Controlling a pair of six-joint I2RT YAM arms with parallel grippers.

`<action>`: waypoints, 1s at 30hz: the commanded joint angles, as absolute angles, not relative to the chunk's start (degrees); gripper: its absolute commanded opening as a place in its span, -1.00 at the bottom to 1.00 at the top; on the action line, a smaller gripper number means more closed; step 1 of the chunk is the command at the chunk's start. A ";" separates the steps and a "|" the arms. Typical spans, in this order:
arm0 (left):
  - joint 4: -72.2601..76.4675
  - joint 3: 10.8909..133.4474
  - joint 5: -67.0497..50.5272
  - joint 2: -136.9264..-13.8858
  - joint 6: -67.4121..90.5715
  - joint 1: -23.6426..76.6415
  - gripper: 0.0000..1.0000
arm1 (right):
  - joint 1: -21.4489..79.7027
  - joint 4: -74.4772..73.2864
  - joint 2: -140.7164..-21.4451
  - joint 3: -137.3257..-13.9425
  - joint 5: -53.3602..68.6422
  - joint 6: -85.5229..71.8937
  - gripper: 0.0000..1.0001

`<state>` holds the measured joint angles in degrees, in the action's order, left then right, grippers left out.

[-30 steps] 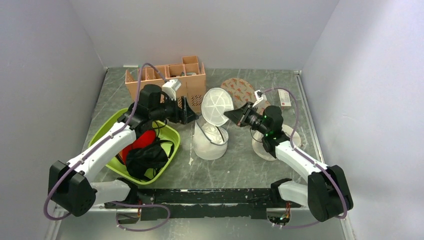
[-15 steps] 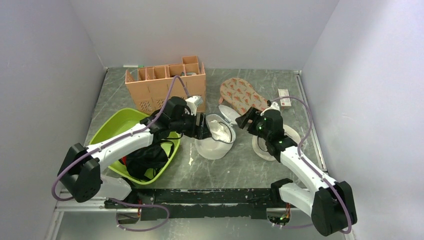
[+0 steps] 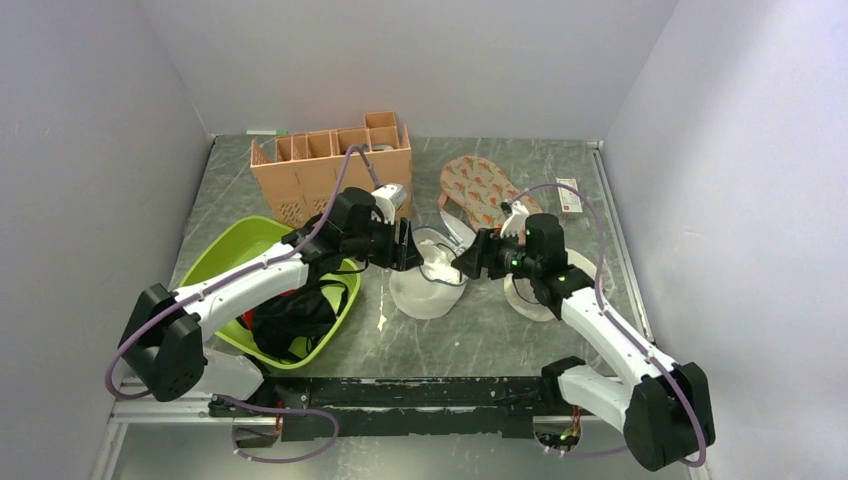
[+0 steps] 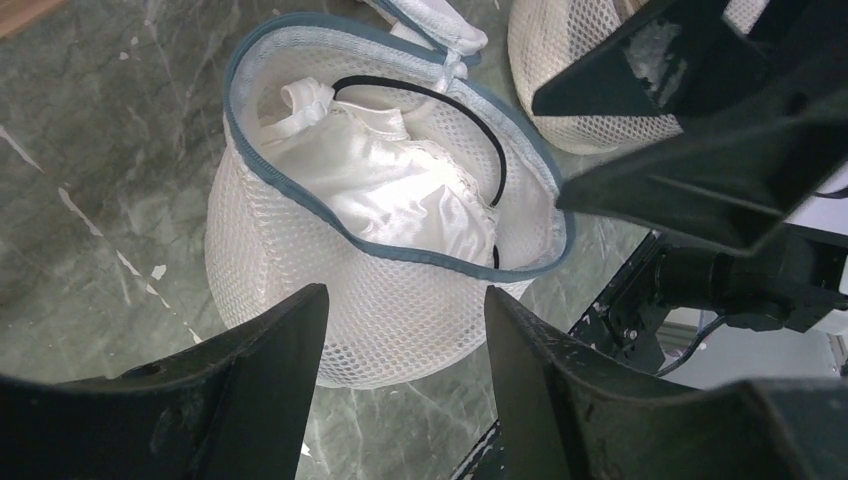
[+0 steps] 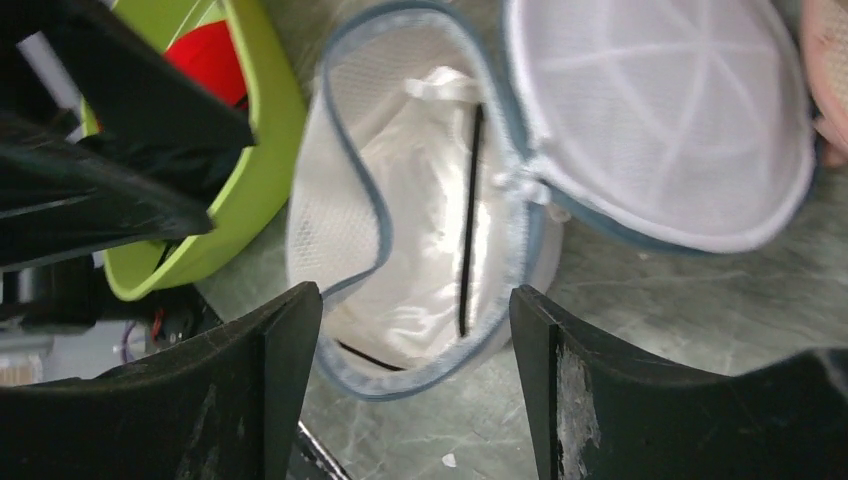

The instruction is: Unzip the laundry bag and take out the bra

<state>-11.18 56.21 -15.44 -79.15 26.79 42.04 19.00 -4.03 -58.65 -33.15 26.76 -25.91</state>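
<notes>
The laundry bag (image 3: 424,293) is a white mesh drum with a grey-blue zip rim, standing unzipped mid-table. Its round lid (image 5: 660,120) is flipped back on the far side. Inside lies the bra (image 4: 385,190), white and shiny with a thin black strap, also seen in the right wrist view as the bra (image 5: 420,230). My left gripper (image 3: 408,247) hovers at the bag's left rim, open and empty. In its own view the left gripper (image 4: 403,300) frames the bag's wall. My right gripper (image 3: 468,262) hangs open at the right rim, and the right gripper (image 5: 412,300) holds nothing.
A lime-green basin (image 3: 222,258) with a red garment (image 5: 215,60) and a black garment (image 3: 290,315) stands left of the bag. A tan compartment crate (image 3: 330,165) is at the back. A patterned mitt-like cloth (image 3: 480,185), a small box (image 3: 570,197) and another mesh bag (image 3: 525,297) lie to the right.
The right gripper let go of the raised lid, which dropped back behind the bag, then moved left to the rim. The left arm shifted slightly right and toward the front at the bag's left rim.
</notes>
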 commanded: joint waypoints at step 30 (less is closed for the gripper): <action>-15.41 51.59 4.48 -64.90 30.20 42.08 0.59 | 36.19 -3.25 -77.57 -53.66 47.19 -32.50 0.59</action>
